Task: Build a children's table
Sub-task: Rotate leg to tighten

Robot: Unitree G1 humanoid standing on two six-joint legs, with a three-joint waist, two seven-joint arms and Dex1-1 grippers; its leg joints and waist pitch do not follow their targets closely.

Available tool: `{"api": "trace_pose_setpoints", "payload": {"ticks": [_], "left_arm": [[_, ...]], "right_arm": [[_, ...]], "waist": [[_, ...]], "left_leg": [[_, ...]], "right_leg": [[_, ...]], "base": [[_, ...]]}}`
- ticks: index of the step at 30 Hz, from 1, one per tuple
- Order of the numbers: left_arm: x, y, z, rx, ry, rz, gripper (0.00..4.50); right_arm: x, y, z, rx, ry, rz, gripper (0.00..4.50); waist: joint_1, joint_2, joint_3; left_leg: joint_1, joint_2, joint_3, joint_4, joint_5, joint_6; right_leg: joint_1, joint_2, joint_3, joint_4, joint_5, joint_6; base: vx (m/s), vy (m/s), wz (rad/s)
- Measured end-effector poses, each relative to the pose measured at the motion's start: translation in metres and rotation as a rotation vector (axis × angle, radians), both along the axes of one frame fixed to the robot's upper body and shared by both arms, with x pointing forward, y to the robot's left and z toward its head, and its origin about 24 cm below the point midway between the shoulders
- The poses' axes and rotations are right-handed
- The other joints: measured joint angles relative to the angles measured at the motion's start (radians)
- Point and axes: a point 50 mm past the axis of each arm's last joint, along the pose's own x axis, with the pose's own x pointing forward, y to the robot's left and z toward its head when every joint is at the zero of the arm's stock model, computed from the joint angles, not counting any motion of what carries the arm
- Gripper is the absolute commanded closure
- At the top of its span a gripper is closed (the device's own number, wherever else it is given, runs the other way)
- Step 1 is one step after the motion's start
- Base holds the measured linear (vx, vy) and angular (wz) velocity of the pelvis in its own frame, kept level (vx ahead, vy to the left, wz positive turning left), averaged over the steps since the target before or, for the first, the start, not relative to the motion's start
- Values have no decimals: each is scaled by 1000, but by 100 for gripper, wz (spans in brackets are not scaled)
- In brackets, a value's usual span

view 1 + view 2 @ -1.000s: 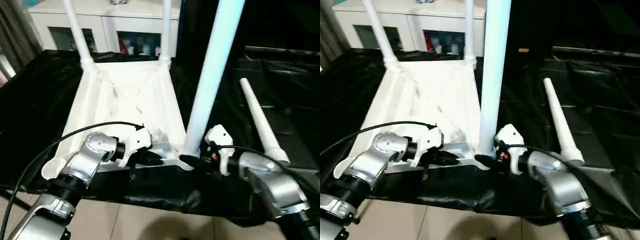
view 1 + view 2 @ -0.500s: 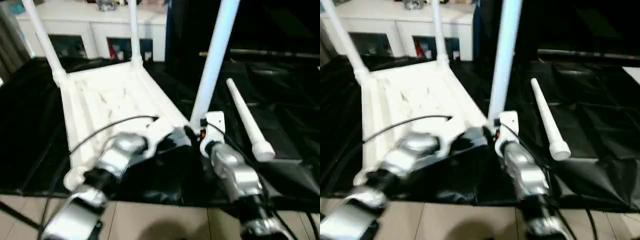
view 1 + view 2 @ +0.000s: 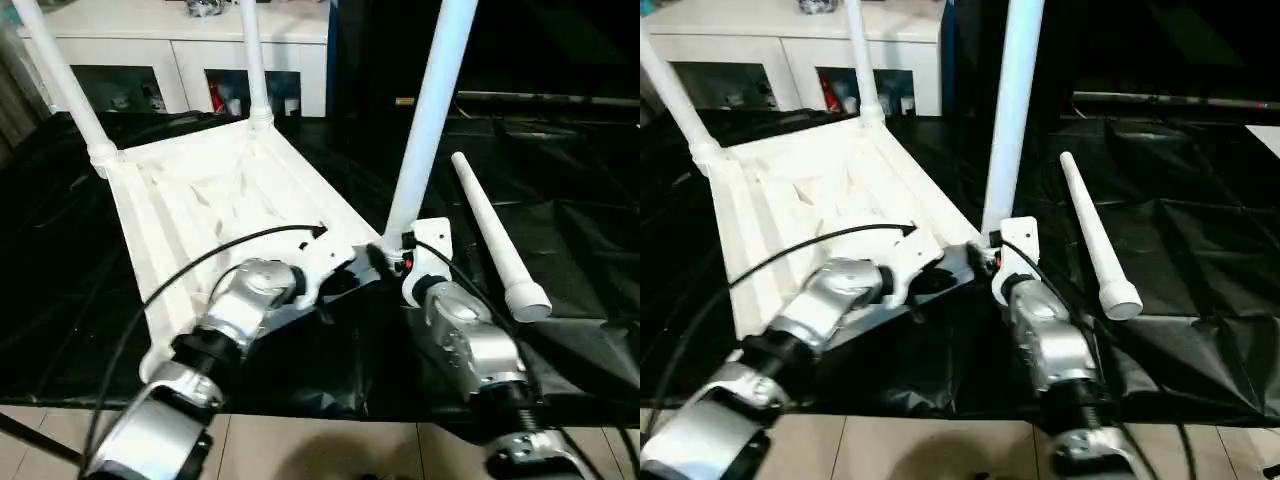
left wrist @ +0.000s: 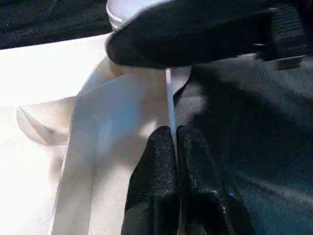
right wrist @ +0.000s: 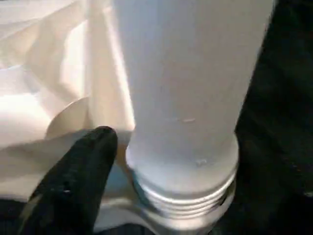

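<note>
The left pincer (image 4: 177, 147) is closed with its black fingers pressed together, gripping the thin rim at the near edge of the upturned white plastic tabletop (image 3: 215, 190). The right pincer (image 3: 385, 262) sits at the tabletop's near right corner; its spread I cannot tell. Three smooth tapered tube legs stand in the corner sockets; a fourth leg (image 3: 495, 235) lies right of the tabletop on black sheeting (image 3: 580, 200)

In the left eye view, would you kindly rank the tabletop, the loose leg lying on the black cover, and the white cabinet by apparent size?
1. tabletop, largest.
2. white cabinet, though it is farther away and cut off by the picture's edge.
3. loose leg, smallest.
</note>
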Motion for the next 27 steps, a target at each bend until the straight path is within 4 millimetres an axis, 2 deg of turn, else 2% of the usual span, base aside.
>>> {"api": "trace_pose_setpoints", "payload": {"ticks": [3,8,10,12,22,23,27], "left_arm": [[-1,11,4,-6,1,-50,450],[-12,37,4,-24,31,-176,450],[-17,44,5,-34,54,-221,450],[-22,50,5,-37,85,-267,450],[-26,58,6,-28,110,-311,450],[-26,58,6,-29,111,-312,450],[-27,59,6,-31,112,-313,450]], "right_arm": [[-9,-12,1,-59,3,118,62],[-29,-29,6,-115,22,341,62],[-35,-29,8,-113,33,416,62],[-41,-30,9,-119,44,495,62],[-44,-26,9,-108,60,572,62],[-44,-25,9,-107,60,574,88],[-45,-24,9,-98,60,596,114]], "waist": [[15,1,0],[42,0,0],[55,0,0],[68,0,0],[74,-2,1],[74,-2,1],[76,-2,1]], "left_leg": [[-10,1,0,-2,2,3],[-10,1,10,-1,3,8],[-8,1,18,1,2,8],[-8,1,21,1,2,8],[-6,1,23,1,2,8],[-6,1,23,1,2,8],[-6,1,24,1,2,8]], "right_leg": [[-12,1,2,6,-2,0],[-26,1,16,24,-10,-4],[-28,1,22,30,-14,-4],[-29,1,24,31,-15,-2],[-30,1,30,33,-14,-3],[-30,1,30,33,-13,-3],[-30,1,31,34,-13,-3]], "base": [[0,0,0],[0,0,0],[0,0,0],[0,0,0],[0,0,0],[0,0,0],[0,0,0]]}}
